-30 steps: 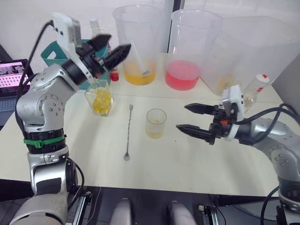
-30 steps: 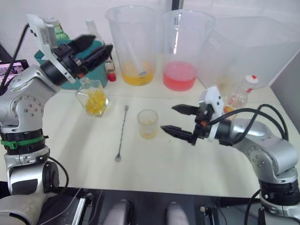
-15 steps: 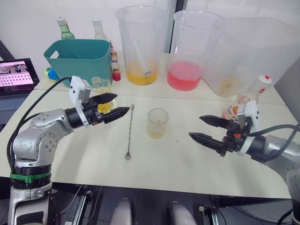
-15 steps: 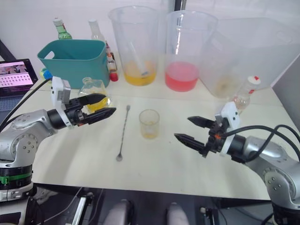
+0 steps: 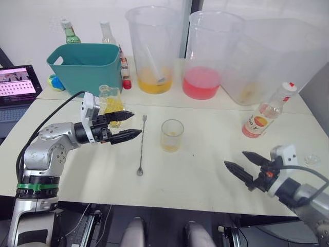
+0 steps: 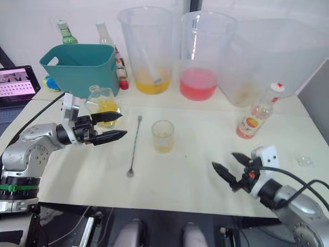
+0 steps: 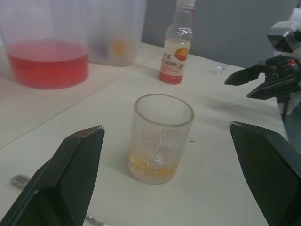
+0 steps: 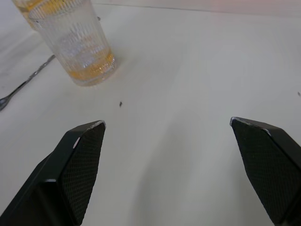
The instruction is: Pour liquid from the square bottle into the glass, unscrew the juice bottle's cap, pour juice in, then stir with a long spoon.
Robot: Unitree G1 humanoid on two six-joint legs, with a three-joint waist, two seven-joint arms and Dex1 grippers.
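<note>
Yellow drink already sits in the bottom of the glass, which stands near the middle of the table. The square bottle is back on the table, toward the left edge. The juice bottle with its cap on waits near the right edge. The long spoon lies just left of the glass.

The left gripper has its fingers wide apart, holding nothing. The right gripper hangs by the front edge, fingers spread too.

I think the juice bottle comes next. One gripper should hold its body tight and straight up while the other turns the cap.
</note>
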